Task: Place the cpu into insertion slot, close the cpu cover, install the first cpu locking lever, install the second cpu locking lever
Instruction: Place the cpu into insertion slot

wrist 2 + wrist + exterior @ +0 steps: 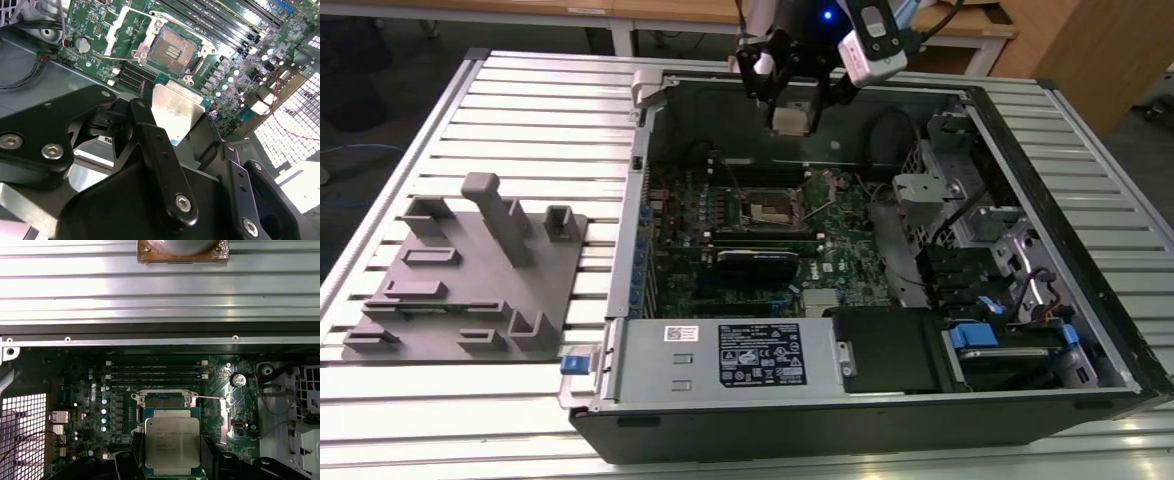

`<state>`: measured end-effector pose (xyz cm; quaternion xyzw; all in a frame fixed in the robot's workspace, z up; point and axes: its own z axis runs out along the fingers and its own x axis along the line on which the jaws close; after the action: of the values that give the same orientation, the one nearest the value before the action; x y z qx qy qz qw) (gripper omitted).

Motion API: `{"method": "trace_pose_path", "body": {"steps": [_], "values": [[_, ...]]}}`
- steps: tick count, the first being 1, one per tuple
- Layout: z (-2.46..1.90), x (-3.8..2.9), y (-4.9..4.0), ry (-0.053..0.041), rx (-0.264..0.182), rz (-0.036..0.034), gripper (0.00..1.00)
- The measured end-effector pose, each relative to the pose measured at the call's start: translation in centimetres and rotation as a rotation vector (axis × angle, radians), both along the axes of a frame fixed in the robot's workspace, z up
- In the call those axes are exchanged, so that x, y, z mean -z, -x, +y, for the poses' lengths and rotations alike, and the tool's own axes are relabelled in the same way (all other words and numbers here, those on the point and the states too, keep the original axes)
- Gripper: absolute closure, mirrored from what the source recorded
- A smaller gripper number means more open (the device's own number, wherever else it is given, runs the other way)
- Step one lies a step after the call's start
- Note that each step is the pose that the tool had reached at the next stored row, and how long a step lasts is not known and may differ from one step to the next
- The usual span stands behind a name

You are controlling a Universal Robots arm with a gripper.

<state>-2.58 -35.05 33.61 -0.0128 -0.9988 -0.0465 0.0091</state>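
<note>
My gripper (790, 112) hangs above the open computer case, over its far wall, and is shut on the cpu (790, 122). Both wrist views show the cpu (176, 111) (172, 440) as a flat silver square clamped by its edges between the black fingers (150, 130). The insertion slot (774, 210) (175, 49) lies open on the green board below, its dark centre bare. In the first wrist view the slot (164, 400) is partly hidden behind the chip. The cpu cover (116, 30) stands flipped back beside the slot.
The case's metal walls (640, 180) ring the board. Long black memory slots (157, 371) run beside the socket. A power supply (720, 355) and drive bays with blue tabs (981, 335) fill the near side. A grey fixture (467, 270) sits on the table at the exterior view's left.
</note>
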Motion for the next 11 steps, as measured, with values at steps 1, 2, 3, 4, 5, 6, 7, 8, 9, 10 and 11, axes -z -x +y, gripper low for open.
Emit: {"method": "trace_pose_path", "body": {"steps": [1,2,3,4,5,6,7,8,9,10,11], "values": [[0.0,0.06,0.0,-0.0004,0.0,-0.0002,0.46],[0.0,0.12,0.0,-0.0004,0.0,-0.0002,0.46],[0.0,0.19,0.0,0.0,0.0,0.0,0.46],[0.0,0.25,0.0,-0.0001,0.0,0.0,0.46],[0.0,0.28,0.0,0.0002,0.0,0.0001,0.46],[0.0,0.29,0.0,0.0002,0.0,0.0001,0.46],[0.0,0.3,0.0,0.0003,0.0,0.0001,0.46],[0.0,0.31,0.0,0.0002,0.0,0.0001,0.46],[0.0,0.31,0.0,0.0,0.0,0.0,0.46],[0.0,0.32,0.0,0.0,0.0,0.0,0.46],[0.0,0.37,0.0,-0.0002,0.0,-0.0001,0.46]]}}
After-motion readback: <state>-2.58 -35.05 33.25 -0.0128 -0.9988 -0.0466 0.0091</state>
